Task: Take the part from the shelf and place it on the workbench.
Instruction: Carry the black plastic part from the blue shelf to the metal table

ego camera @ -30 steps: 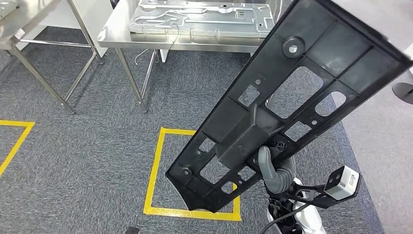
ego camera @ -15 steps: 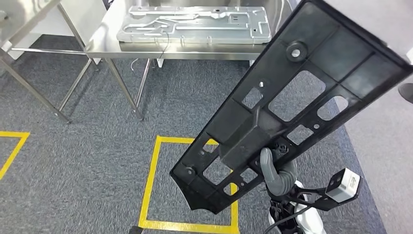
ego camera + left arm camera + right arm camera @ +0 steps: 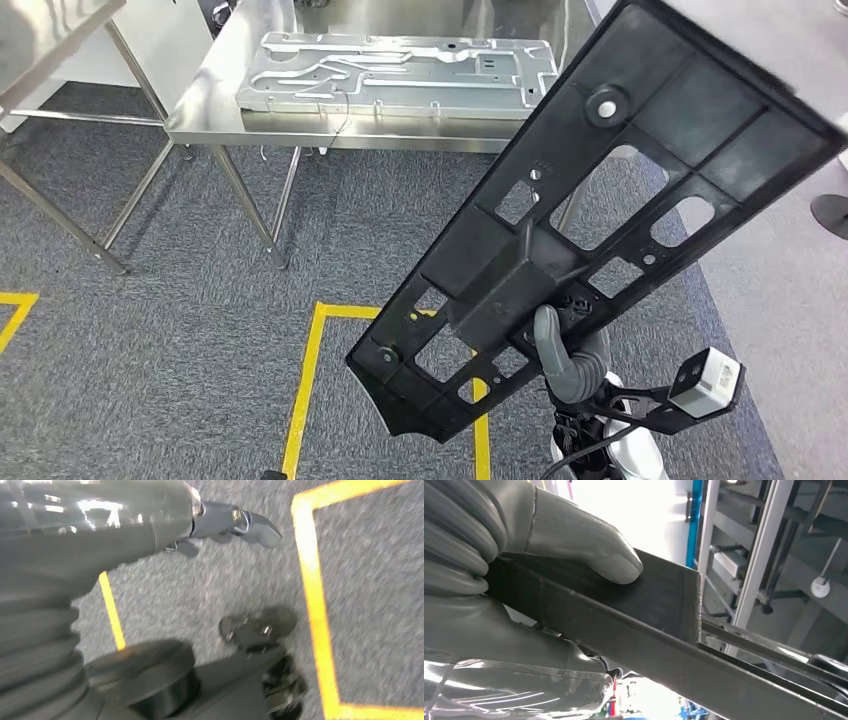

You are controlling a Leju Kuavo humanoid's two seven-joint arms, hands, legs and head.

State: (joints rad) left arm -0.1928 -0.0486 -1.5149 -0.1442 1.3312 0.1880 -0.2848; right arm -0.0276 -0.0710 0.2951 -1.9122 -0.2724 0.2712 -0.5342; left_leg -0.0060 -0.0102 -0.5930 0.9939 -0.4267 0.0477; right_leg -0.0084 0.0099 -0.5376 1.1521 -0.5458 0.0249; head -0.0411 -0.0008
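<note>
A long black plastic part (image 3: 600, 230) with several cut-outs stands tilted in front of me, its lower end near my body and its upper end at the top right. My right hand (image 3: 570, 355) grips it from below near its lower middle. In the right wrist view the thumb (image 3: 584, 545) presses on the part's flat edge (image 3: 664, 630). The steel workbench (image 3: 330, 130) lies ahead at the top, carrying a grey metal panel (image 3: 400, 65). My left hand (image 3: 220, 522) hangs over the carpet, holding nothing, fingers stretched out.
A yellow taped square (image 3: 305, 390) marks the grey carpet just before me. A second steel table (image 3: 50, 30) stands at the far left, its legs reaching the floor. A dark round base (image 3: 830, 212) sits on the floor at the right edge.
The camera has moved forward: the workbench and the yellow square have slid down and left in the picture. The black part stays in my right hand at the same tilt.
</note>
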